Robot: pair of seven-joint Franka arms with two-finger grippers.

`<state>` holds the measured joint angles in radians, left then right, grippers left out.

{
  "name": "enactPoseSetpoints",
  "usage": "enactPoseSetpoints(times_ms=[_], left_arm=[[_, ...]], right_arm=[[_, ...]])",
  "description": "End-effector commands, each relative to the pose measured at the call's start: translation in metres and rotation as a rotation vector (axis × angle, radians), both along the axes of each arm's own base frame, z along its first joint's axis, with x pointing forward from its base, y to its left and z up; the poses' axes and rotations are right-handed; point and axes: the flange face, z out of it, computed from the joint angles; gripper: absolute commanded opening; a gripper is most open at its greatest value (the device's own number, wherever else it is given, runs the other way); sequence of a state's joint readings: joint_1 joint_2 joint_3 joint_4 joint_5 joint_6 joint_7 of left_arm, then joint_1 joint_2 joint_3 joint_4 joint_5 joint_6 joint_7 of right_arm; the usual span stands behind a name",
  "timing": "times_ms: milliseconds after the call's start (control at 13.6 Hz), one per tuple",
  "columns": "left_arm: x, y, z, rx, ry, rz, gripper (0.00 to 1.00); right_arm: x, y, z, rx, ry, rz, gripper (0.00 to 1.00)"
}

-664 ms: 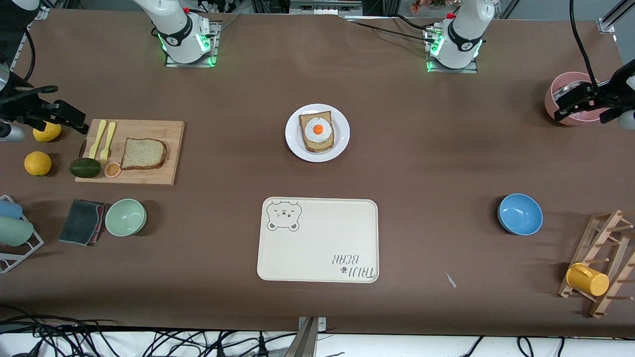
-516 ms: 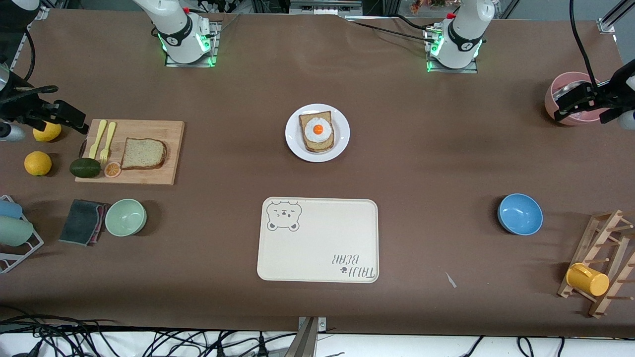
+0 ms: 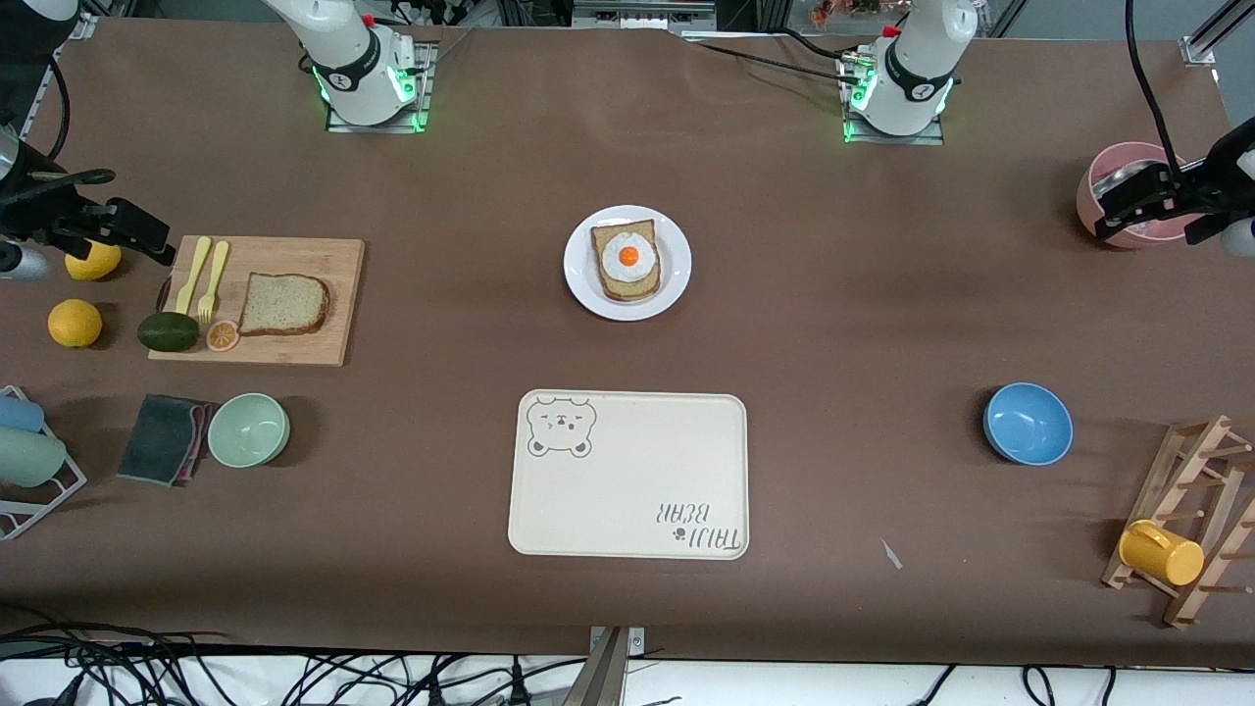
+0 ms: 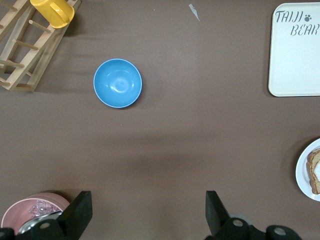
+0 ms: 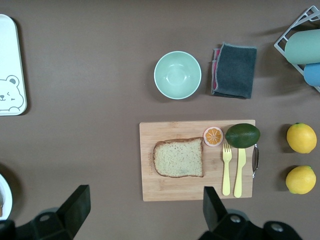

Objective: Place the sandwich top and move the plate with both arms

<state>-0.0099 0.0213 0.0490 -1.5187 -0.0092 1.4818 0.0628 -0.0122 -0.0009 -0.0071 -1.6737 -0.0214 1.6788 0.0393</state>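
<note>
Right wrist view: sandwich top [image 5: 178, 158] on cutting board [image 5: 197, 189], below released right jaws; left jaws released.

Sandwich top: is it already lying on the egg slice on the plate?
No. The sandwich top lies on the wooden cutting board, apart from the plate.

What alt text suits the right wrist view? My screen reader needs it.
The open right gripper hangs over a wooden cutting board bearing the sandwich top, an orange slice, an avocado and yellow cutlery. A green bowl and dark cloth lie beside it.
</note>
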Motion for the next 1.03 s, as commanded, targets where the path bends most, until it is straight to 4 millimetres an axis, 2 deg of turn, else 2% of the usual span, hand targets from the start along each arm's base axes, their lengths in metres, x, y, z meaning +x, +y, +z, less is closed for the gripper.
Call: enactPoseSetpoints(times_ms=[0, 959], left_arm=[[-0.0007, -0.0006, -0.0001, 0.019, -0.007, -0.016, 1.00], [-0.0007, -0.0003, -0.0001, 0.022, -0.007, -0.014, 1.00]], right_arm=[[-0.0043, -0.0002, 0.0037, -0.017, -0.004, 0.005, 1.00], [-0.0035, 0.0076, 0.0088, -0.015, -0.016, 0.008, 1.00]])
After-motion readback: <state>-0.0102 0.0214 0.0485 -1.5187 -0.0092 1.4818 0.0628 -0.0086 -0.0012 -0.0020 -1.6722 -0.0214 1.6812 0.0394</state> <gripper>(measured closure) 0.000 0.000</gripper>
